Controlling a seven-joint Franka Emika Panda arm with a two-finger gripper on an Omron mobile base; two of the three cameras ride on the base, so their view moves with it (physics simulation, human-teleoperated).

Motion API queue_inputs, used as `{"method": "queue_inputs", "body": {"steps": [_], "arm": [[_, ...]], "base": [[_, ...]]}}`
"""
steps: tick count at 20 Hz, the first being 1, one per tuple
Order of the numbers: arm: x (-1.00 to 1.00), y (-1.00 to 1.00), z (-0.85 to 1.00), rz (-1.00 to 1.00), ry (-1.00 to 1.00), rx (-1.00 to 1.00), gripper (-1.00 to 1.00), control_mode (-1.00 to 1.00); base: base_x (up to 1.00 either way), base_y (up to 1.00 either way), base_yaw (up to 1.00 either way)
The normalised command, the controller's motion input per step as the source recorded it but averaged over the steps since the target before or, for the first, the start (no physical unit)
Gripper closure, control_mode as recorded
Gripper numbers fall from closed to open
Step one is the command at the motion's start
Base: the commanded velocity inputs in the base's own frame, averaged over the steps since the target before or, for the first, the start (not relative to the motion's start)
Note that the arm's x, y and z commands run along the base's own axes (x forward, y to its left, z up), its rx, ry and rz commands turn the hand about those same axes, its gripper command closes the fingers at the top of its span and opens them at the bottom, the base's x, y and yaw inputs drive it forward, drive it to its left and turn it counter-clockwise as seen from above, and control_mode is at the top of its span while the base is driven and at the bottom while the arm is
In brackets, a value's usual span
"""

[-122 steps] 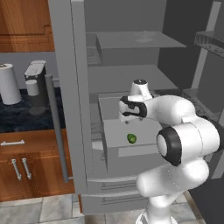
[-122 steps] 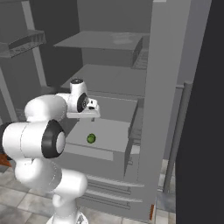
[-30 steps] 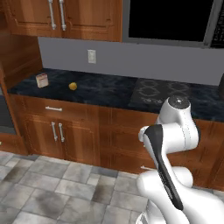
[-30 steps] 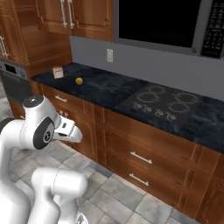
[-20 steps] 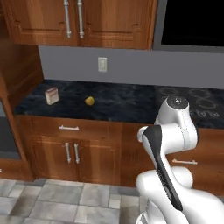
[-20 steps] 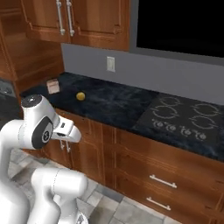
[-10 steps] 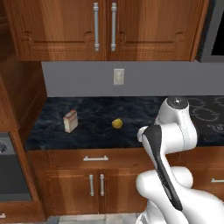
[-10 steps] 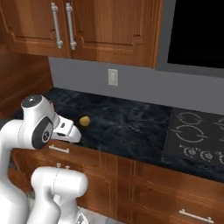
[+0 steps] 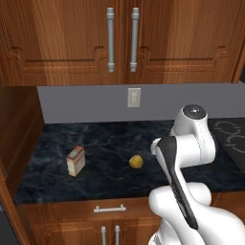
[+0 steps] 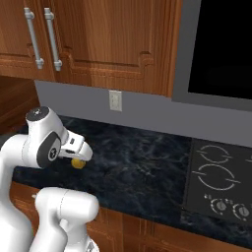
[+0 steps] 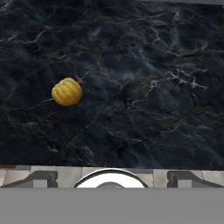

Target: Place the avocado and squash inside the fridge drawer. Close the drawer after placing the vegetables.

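The whole scene has shifted in both base views since half a second ago, which marks a move of the base and not of the objects; the counter now sits closer and slightly less square-on. In the left base view, a tan carton (image 9: pixel 76 160) stands at centre left on the dark marble counter (image 9: pixel 110 179), and the squash (image 9: pixel 136 161) lies to its right, well apart from it, just left of the white arm. Both were further up in that frame earlier, but only the squash was further left. In the right base view the squash (image 10: pixel 78 163) shows at left centre, partly behind the arm's wrist; the cooktop (image 10: pixel 218 187) occupies the lower right. In the hand view the squash (image 11: pixel 67 92) rests alone on the counter at left centre. The gripper (image 11: pixel 112 178) shows two fingertips (image 11: pixel 41 178) spread wide at the bottom edge, holding nothing.
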Motion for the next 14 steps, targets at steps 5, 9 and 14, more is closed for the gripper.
{"method": "queue_inputs", "body": {"steps": [5,9,14], "arm": [[0.06,0.27,-0.34,0.00,-0.02,0.00,-1.00,-1.00],[0.55,0.52,-0.45,0.00,0.00,0.00,-1.00,-1.00],[0.83,0.21,-0.35,0.02,0.01,0.00,-1.00,-1.00]], "base": [[-0.02,0.00,0.00],[0.00,0.00,0.00],[0.00,0.00,0.00]]}}
